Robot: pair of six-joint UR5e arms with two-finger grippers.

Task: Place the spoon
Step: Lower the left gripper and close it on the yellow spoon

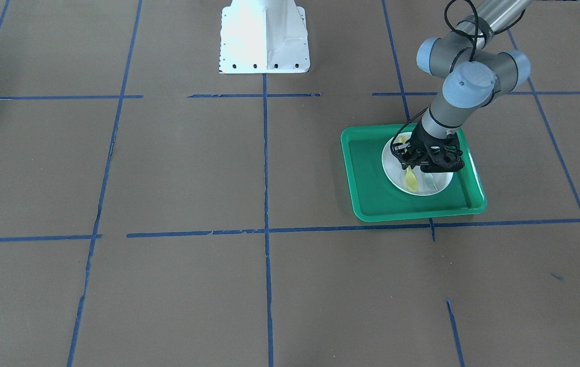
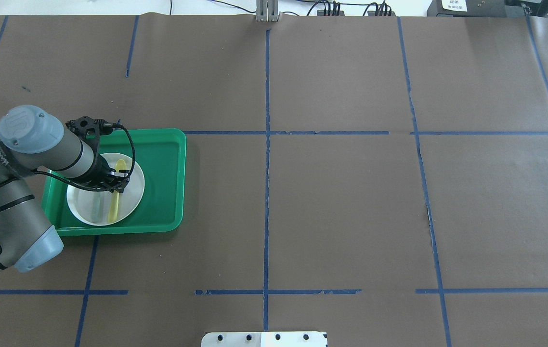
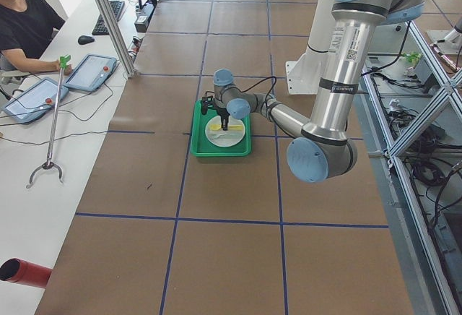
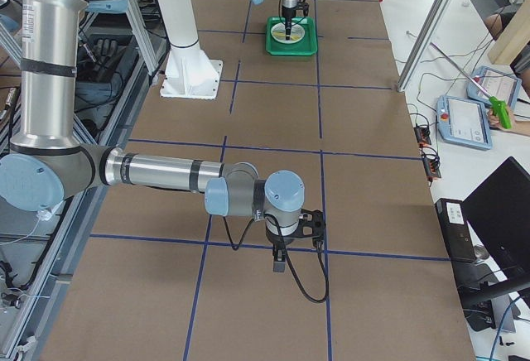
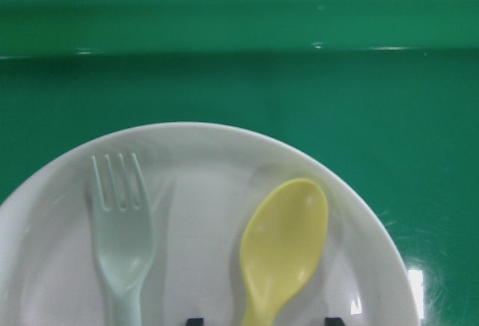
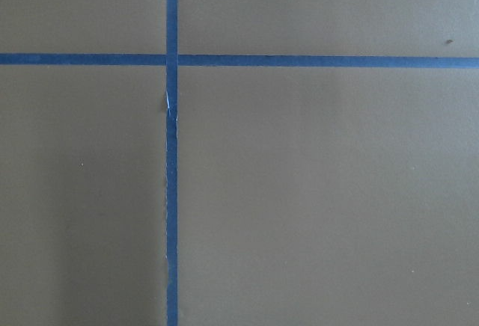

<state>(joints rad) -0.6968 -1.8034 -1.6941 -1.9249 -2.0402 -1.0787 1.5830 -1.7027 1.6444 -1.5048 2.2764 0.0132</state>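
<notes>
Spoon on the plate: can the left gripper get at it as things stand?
Probably yes. The left gripper is closing right over the handle of the spoon, jaws either side of it in the wrist view. The fork lies beside it on the plate, apart, and nothing covers the spoon.

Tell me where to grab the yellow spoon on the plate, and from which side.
Take the spoon by its slim straight handle, coming straight down with jaws across its width. It lies flat on the plate, and the fork is close alongside.
</notes>
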